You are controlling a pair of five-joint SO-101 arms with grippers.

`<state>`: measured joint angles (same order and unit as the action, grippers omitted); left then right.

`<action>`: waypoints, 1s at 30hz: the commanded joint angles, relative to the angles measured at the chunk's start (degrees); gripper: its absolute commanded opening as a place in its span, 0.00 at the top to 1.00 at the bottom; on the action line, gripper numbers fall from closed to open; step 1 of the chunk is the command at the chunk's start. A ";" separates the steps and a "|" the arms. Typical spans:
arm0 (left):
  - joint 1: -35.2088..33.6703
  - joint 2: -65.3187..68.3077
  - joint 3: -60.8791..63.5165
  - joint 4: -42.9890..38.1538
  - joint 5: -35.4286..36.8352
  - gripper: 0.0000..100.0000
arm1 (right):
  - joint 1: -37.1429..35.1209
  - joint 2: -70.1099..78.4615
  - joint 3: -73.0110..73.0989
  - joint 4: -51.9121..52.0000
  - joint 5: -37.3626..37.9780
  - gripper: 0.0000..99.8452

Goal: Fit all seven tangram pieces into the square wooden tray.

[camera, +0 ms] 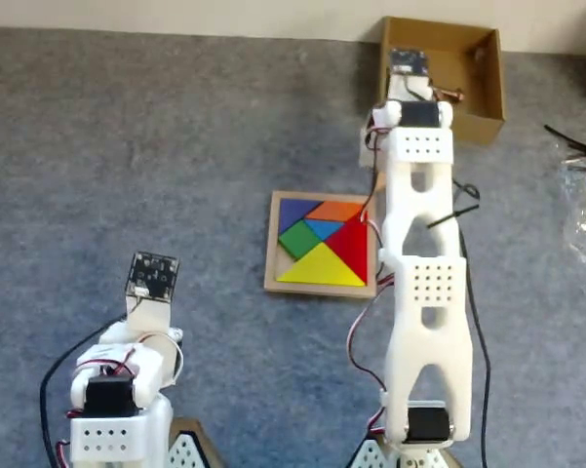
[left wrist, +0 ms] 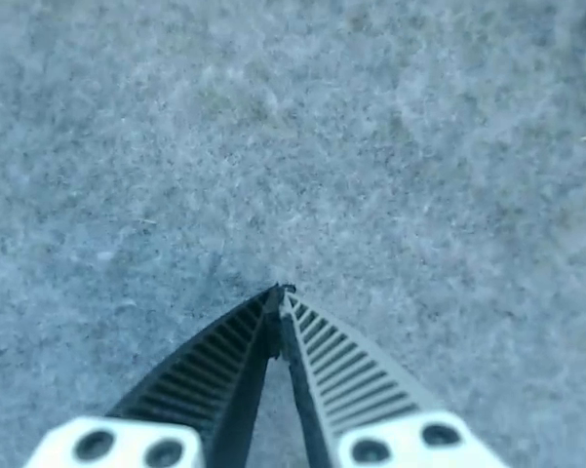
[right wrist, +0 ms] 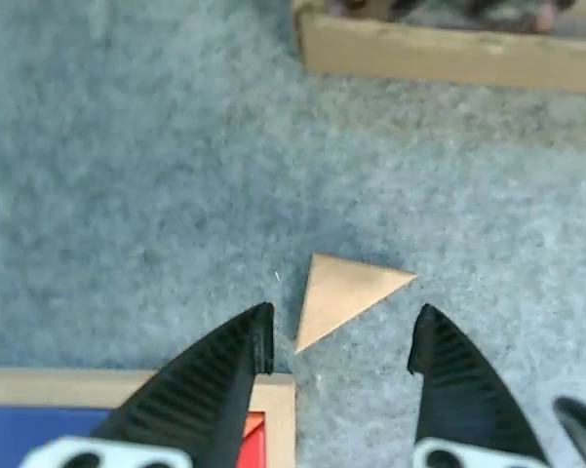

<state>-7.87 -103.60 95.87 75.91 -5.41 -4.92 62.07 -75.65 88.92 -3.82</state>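
Carpet (camera: 127, 146) (grey, fuzzy) beneath tray (camera: 270, 244)

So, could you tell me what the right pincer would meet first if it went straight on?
Probably the tan triangle on the carpet, just ahead of the open right pincer; the cardboard box lies farther on.

Overhead cam looks down on the whole surface (camera: 127, 146). Both wrist cams hang close above it, peering past their own jaws. Right one shares the tray (right wrist: 282, 419) corner and cardboard box (right wrist: 449, 54) with overhead.

Tan triangle (right wrist: 341, 294); speckled grey carpet (right wrist: 127, 175)
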 commanded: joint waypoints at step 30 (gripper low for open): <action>1.27 -0.31 1.27 0.09 0.35 0.99 | -0.22 6.37 -3.03 -13.32 -20.13 0.78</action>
<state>-7.87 -103.60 95.96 75.91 -5.41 -5.01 68.92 -75.91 78.64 -23.34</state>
